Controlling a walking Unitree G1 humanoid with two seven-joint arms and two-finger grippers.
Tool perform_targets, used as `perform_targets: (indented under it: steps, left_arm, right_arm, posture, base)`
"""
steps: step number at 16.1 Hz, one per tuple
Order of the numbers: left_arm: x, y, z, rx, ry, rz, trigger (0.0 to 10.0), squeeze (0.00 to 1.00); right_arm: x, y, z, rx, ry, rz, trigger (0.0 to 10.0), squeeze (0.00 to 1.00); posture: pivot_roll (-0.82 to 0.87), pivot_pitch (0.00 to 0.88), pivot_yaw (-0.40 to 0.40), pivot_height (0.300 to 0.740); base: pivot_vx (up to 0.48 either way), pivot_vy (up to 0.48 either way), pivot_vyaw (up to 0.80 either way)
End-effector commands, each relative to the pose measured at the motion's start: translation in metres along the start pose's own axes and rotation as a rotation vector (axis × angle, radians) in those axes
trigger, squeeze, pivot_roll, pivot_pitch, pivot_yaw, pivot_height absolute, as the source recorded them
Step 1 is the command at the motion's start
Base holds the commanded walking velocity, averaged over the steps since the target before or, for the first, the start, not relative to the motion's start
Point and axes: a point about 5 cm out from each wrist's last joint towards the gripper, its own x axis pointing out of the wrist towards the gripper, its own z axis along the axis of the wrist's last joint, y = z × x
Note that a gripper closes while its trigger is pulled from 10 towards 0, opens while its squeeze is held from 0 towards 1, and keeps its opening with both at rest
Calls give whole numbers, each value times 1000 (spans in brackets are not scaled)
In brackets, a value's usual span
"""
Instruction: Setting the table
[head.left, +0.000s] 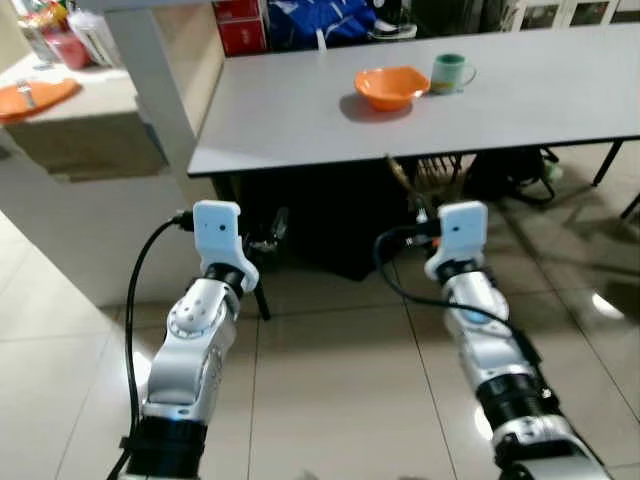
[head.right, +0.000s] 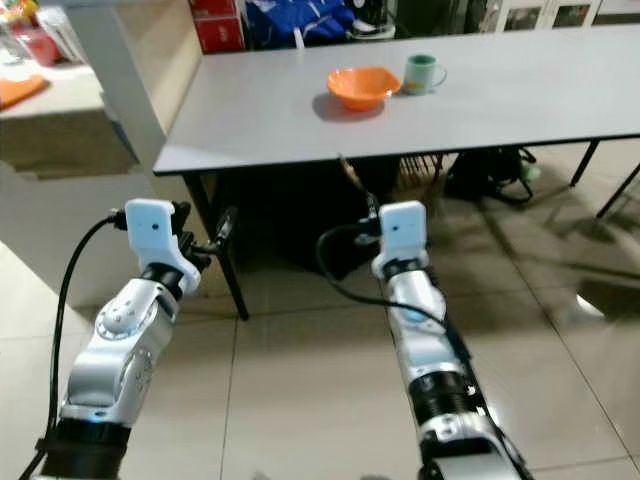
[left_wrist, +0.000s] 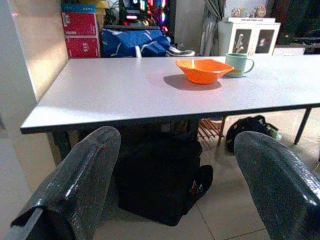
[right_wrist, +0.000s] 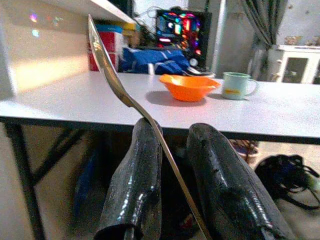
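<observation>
The right tool (right_wrist: 172, 200) is clamped on a thin, shiny metal utensil (right_wrist: 117, 85), perhaps a knife, before the table (head.left: 300, 130)'s near edge; the left tool (left_wrist: 175, 195) gapes apart.

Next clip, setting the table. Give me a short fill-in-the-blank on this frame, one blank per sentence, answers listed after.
1. The right gripper is shut on a thin metal ____.
2. On the grey table, the orange bowl stands beside a green ____.
3. The left gripper holds nothing; its fingers are ____.
4. Under the table, on the floor, lies a ____ bag.

Missing words: utensil; mug; open; black
</observation>
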Motion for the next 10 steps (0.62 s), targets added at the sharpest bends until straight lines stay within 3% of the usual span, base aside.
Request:
perform_targets:
  steps: [1,10]
  left_arm:
    - [0,3,2,17,-4,3,10000,0]
    - [3,3,3,33,-8,-7,10000,0]
  right_arm:
    - [4,3,11,-14,-55,6,10000,0]
    - [4,-2,16,-19,-84,-28,10000,0]
  posture:
    - [-180,0,92,740]
    - [-184,0,98,740]
  base:
    - [412,244,0]
    - [417,53,0]
